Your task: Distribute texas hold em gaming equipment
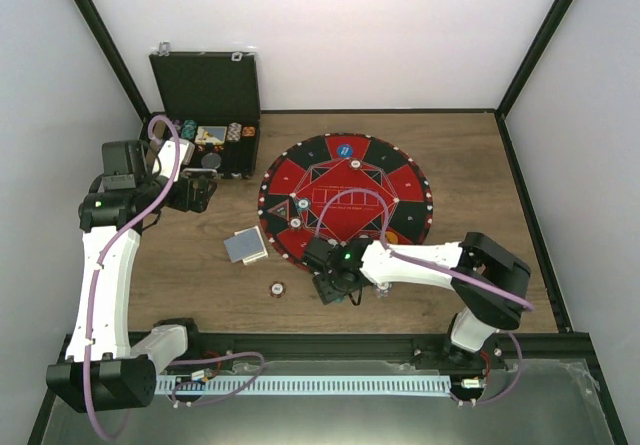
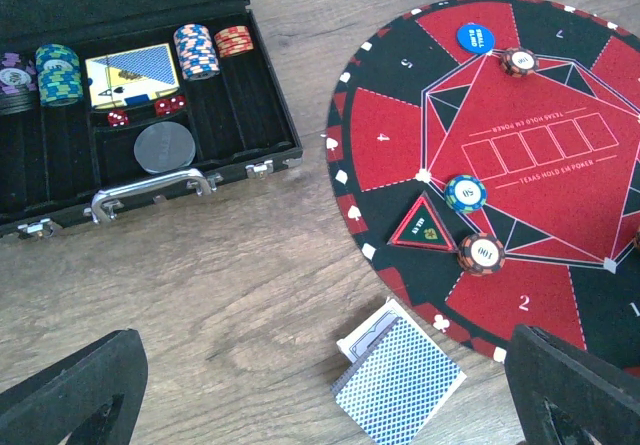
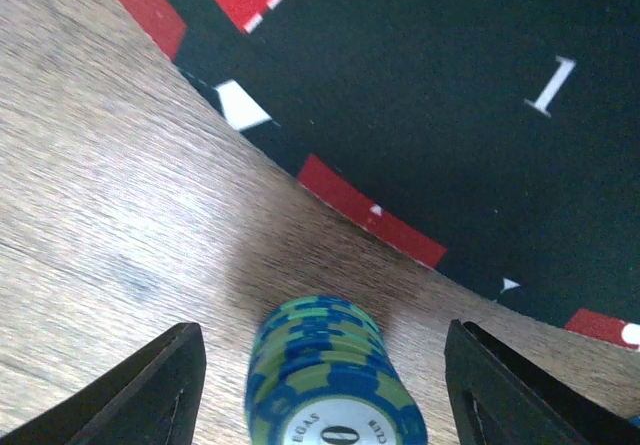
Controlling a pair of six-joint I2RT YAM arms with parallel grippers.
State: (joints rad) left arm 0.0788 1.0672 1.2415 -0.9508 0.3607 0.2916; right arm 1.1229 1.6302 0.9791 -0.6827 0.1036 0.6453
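I see two arms with white shells and black joints, the left arm (image 1: 105, 265) and the right arm (image 1: 420, 262). A purple cable (image 1: 352, 193) loops along each one. A small green light (image 1: 347, 257) glows near each wrist. The fingers (image 2: 70, 385) are matte black wedges, rough like foam.

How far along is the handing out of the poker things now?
Done: the blue disc and three chips lie on the mat. In hand: the open right gripper straddles a blue-green chip stack on the table beside the mat. To do: the cards lie off the mat, and more chips sit in the case.
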